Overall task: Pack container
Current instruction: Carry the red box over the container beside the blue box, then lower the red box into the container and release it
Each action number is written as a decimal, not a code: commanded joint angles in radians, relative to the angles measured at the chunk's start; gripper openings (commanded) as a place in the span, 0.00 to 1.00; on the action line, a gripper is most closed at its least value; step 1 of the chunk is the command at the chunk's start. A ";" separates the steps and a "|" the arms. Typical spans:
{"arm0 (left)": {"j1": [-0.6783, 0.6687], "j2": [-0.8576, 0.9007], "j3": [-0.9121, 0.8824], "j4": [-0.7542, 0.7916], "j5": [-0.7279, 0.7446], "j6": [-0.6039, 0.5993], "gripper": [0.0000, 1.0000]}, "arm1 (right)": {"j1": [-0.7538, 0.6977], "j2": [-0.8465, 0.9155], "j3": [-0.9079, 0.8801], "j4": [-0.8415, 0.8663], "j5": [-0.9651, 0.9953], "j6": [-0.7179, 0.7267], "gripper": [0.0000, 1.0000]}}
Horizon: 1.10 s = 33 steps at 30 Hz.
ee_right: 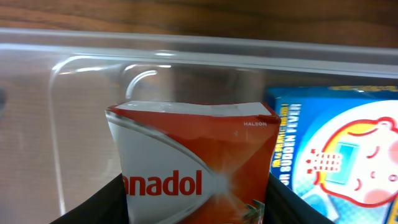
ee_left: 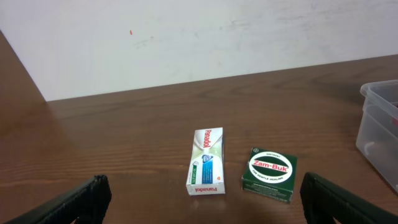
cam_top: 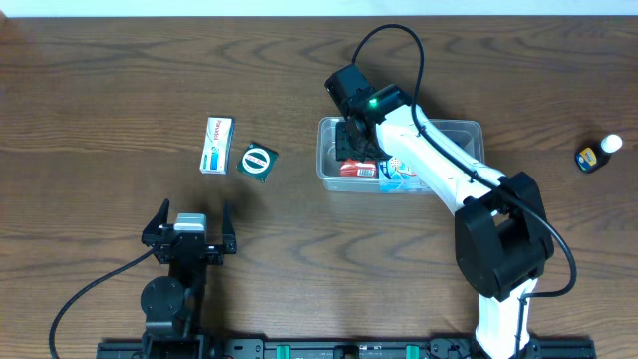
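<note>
Right claw (ee_right: 196, 208) is down inside the container (cam_top: 451, 124) and is clenched on a red Panadol carton (ee_right: 193, 149). Its two black fingers (ee_right: 93, 208) press the carton's two narrow sides. The carton is of smooth cardboard, red with a white curved band, and it stands with its folded top flap toward the container's wall.

The container is a clear plastic tub, rectangular, with rounded corners and a thick rim. It sits toward the far edge of the desk (cam_top: 100, 90), a little right of the middle. Through its glossy wall the brown wood is visible. Just beside the red carton, in the same tub, lies a blue carton (ee_right: 336, 149) with a cartoon face printed on it. The two seem to touch, but I cannot tell this for certain.

Left claw (cam_top: 193, 215) is released, with its jaws spread wide, and it holds nothing. It is near the front edge of the desk, left of the middle. In front of it two small boxes lie flat on the wood, just beside each other but apart. One is a long white and blue Panadol box (ee_left: 206, 162). The other is a square dark green Zam-Buk box (ee_left: 270, 174) with a white oval label.

Near the right edge of the desk lies a small dark bottle (cam_top: 598, 153) with a white cap. The desk surface is dark brown wood with a fine grain.
</note>
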 commanded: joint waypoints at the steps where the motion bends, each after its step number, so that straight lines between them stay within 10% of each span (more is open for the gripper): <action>1: 0.005 -0.006 -0.017 -0.037 -0.024 0.014 0.98 | 0.008 0.002 -0.003 -0.003 0.049 -0.010 0.54; 33: 0.005 -0.006 -0.017 -0.037 -0.024 0.014 0.98 | 0.009 0.006 -0.048 0.047 0.085 -0.013 0.56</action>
